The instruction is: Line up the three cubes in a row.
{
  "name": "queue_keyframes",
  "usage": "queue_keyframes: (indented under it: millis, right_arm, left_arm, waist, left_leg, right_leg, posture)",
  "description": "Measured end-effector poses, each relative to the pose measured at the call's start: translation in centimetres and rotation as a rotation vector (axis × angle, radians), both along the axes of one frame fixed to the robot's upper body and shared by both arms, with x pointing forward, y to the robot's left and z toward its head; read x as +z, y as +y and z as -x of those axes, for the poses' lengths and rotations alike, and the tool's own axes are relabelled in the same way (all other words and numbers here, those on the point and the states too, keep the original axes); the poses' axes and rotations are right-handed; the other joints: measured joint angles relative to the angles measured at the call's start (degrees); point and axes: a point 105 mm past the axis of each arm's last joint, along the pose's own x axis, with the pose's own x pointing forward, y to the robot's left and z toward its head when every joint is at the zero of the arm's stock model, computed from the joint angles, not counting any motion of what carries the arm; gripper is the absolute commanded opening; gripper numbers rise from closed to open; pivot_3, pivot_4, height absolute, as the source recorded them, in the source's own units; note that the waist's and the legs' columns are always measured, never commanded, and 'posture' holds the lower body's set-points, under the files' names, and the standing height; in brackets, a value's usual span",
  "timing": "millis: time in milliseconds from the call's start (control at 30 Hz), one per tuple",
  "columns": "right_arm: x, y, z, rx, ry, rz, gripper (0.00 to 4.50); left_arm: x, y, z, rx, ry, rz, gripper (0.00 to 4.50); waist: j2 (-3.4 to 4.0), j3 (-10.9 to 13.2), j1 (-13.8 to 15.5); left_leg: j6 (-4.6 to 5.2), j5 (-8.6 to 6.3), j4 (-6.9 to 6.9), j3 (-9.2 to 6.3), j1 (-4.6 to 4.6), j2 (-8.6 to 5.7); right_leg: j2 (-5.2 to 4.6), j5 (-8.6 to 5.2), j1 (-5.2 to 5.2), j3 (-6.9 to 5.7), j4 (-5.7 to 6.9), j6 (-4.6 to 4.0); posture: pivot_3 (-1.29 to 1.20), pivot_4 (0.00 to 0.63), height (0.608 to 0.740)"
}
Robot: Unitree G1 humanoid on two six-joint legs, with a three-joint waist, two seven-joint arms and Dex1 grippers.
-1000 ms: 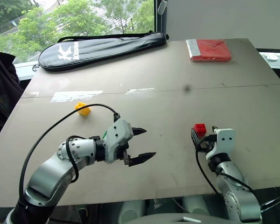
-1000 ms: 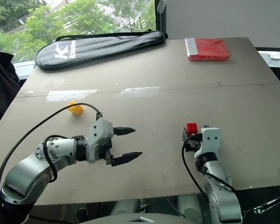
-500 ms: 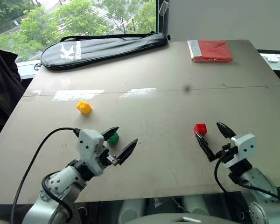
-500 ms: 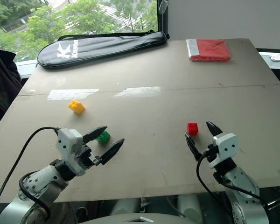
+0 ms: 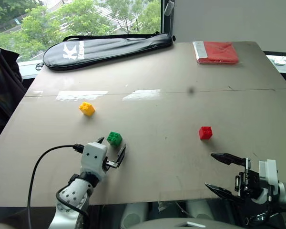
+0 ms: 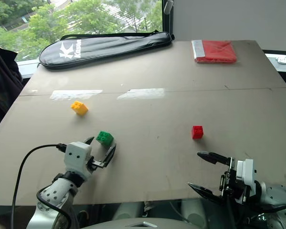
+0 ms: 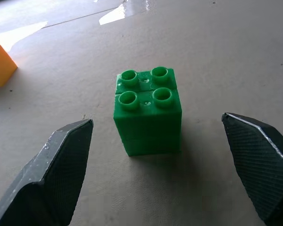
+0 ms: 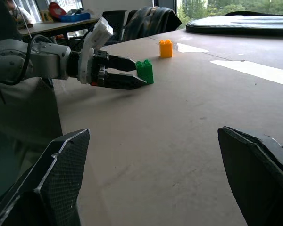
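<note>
Head-camera views: the left gripper [image 5: 112, 149] lies low on the table [image 5: 181, 76], its two black fingers spread wide and empty, with the green cube [image 5: 114, 138] just ahead of the tips; the yellow cube [image 5: 86, 109] sits farther back to the left and the red cube [image 5: 205, 132] well apart to the right, so no row exists yet. The right gripper [image 5: 224, 172] hovers at the table's near edge, likewise wide apart and holding nothing. A black racket bag [image 5: 105, 46] and a flat red packet [image 5: 215, 51] lie at the far end. Left wrist view: the green cube [image 7: 147, 111] stands upright between the two fingertips [image 7: 66, 160], touching neither; it is two stacked bricks with four round studs on top and a seam across the middle. The step in hand appears to be grasping this cube; it would go best by advancing until the flat side faces are centred between the pads, then closing squarely to avoid twisting it. Right wrist view: the left gripper [image 8: 127, 71] is seen flanking the green cube [image 8: 145, 71], the yellow cube [image 8: 165, 48] beyond.
</note>
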Motion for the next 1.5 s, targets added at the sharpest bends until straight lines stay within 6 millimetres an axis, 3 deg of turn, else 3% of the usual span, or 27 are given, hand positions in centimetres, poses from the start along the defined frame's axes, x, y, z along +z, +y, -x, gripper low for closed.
queue_keyframes:
  millis: [33, 133, 300, 433, 567, 633, 700, 833, 1033, 1167, 1500]
  right_arm:
    - [0.1, 0.0, -0.1, 0.002, -0.004, 0.001, 4.45]
    - [0.0, 0.1, -0.1, 0.002, -0.001, 0.003, 4.5]
    - [0.2, 0.1, -0.3, -0.012, -0.008, 0.008, 4.5]
    - [0.1, 0.0, -0.3, -0.022, -0.002, 0.008, 4.5]
    - [0.2, -0.3, -0.6, -0.036, -0.004, 0.012, 4.5]
    - [0.3, -0.5, -0.7, -0.044, -0.011, 0.014, 4.5]
    - [0.1, -1.4, -1.1, -0.069, -0.015, 0.031, 4.5]
    - [-0.1, -2.5, -1.6, -0.091, -0.032, 0.068, 4.5]
    - [-0.2, -2.8, -1.8, -0.114, -0.042, 0.082, 4.5]
    - [-0.4, -3.0, -1.8, -0.148, -0.05, 0.081, 4.5]
    - [-0.9, -3.5, -1.3, -0.219, -0.05, 0.091, 4.5]
  left_arm:
    - [-0.2, 0.0, -0.3, -0.001, 0.008, 0.001, 4.5]
    - [-0.4, -0.2, -0.7, -0.01, 0.015, 0.011, 3.71]
    - [-0.7, -0.4, -0.9, -0.025, 0.028, 0.02, 1.3]
    - [-0.5, -0.3, -1.2, -0.07, 0.029, 0.009, 1.26]
    - [0.0, -1.1, -2.9, -0.204, 0.032, 0.008, 1.26]
    - [0.4, -2.5, -3.5, -0.321, 0.034, 0.015, 1.26]
    - [1.0, -5.8, -4.4, -0.578, 0.061, -0.022, 1.26]
    - [1.1, -10.3, -5.6, -0.898, 0.1, -0.063, 1.26]
    - [0.5, -14.7, -6.4, -1.222, 0.138, -0.108, 1.26]
    - [0.4, -15.4, -7.3, -1.314, 0.15, -0.141, 1.26]
    - [0.5, -17.7, -9.6, -1.328, 0.11, -0.2, 1.26]
  waist:
    - [0.01, 0.0, 0.2]
    - [0.01, 0.0, 0.2]
    - [0.03, 0.0, 0.2]
    - [0.08, 0.0, 0.2]
    - [0.09, 0.0, 0.5]
    - [0.09, 0.0, 0.4]
    - [0.09, 0.0, 0.6]
    - [0.09, 0.0, 0.2]
    - [0.08, 0.0, 0.0]
    - [0.08, 0.0, 0.1]
    - [0.08, 0.0, 0.2]
  left_leg:
    - [0.0, 0.0, 0.0, -0.01, -0.01, 0.0]
    - [0.0, 0.0, 0.0, -0.01, -0.03, -0.02]
    - [0.0, 0.0, 0.0, 0.0, 0.02, 0.0]
    - [-0.01, 0.0, 0.0, 0.0, 0.03, 0.03]
    - [-0.01, 0.01, 0.09, -0.04, -0.02, 0.0]
    - [-0.01, 0.01, 0.1, -0.02, -0.03, -0.02]
    - [-0.01, 0.02, 0.15, -0.01, -0.06, -0.1]
    - [0.0, 0.02, 0.2, 0.07, -0.06, -0.16]
    - [0.0, 0.02, 0.21, 0.15, -0.08, -0.15]
    - [0.01, 0.02, 0.22, 0.17, -0.09, -0.16]
    - [0.09, -0.01, 0.65, 0.09, -0.27, -0.21]
  right_leg:
    - [-0.01, 0.0, 0.0, -0.01, 0.0, 0.0]
    - [-0.05, 0.01, 0.0, -0.01, -0.01, -0.02]
    - [-0.06, 0.02, 0.01, 0.01, 0.0, -0.03]
    - [-0.04, 0.03, 0.01, -0.01, 0.0, -0.04]
    - [-0.01, 0.06, 0.02, -0.08, 0.02, -0.09]
    - [-0.01, 0.07, 0.01, -0.07, 0.02, -0.09]
    - [-0.02, 0.18, 0.02, -0.07, 0.02, -0.23]
    - [0.0, 0.4, 0.03, 0.0, 0.03, -0.01]
    - [0.05, 0.41, 0.01, 0.0, 0.03, -0.02]
    - [0.02, 0.41, 0.02, 0.0, 0.04, -0.01]
    - [0.0, 0.46, 0.04, 0.05, 0.04, 0.49]
  posture:
    - [0.0, 0.15, 0.701]
    - [0.0, 0.15, 0.701]
    - [0.0, 0.15, 0.701]
    - [0.0, 0.15, 0.701]
    - [0.0, 0.15, 0.701]
    - [0.0, 0.15, 0.701]
    - [0.0, 0.15, 0.701]
    - [0.0, 0.15, 0.701]
    - [0.0, 0.15, 0.701]
    - [0.0, 0.15, 0.701]
    - [0.0, 0.15, 0.701]
